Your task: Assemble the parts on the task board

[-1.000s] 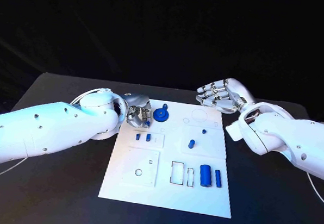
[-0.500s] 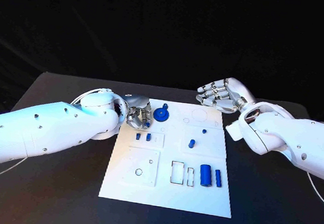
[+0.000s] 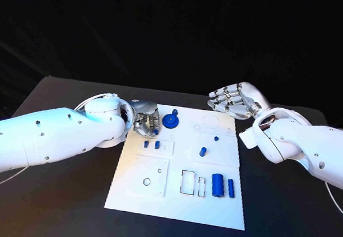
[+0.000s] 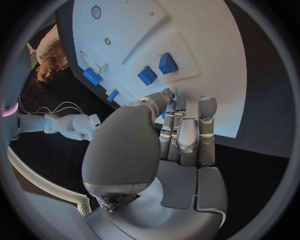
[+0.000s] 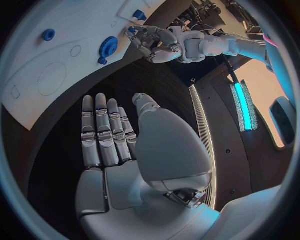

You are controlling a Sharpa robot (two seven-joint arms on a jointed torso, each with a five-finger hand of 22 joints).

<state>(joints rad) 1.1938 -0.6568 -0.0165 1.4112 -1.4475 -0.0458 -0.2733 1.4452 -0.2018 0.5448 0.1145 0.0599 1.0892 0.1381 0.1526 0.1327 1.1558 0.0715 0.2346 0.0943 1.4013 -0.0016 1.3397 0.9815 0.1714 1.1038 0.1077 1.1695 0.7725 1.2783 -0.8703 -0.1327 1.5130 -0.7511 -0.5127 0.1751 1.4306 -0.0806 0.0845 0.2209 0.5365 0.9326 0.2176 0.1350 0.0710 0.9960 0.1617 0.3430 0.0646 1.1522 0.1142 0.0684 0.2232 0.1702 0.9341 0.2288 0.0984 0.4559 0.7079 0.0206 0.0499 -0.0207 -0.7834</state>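
I see the white board (image 3: 180, 171) at the centre of the black desk (image 3: 54, 198). My left hand (image 3: 146, 119) sits at its 11 o'clock corner, fingers (image 4: 187, 135) beside the blue gear (image 3: 170, 120), not touching it. My right hand (image 3: 234, 101), at 1 o'clock, hovers with fingers slightly curled and close together, holding nothing. Blue parts (image 3: 217, 185) lie toward 4 o'clock.
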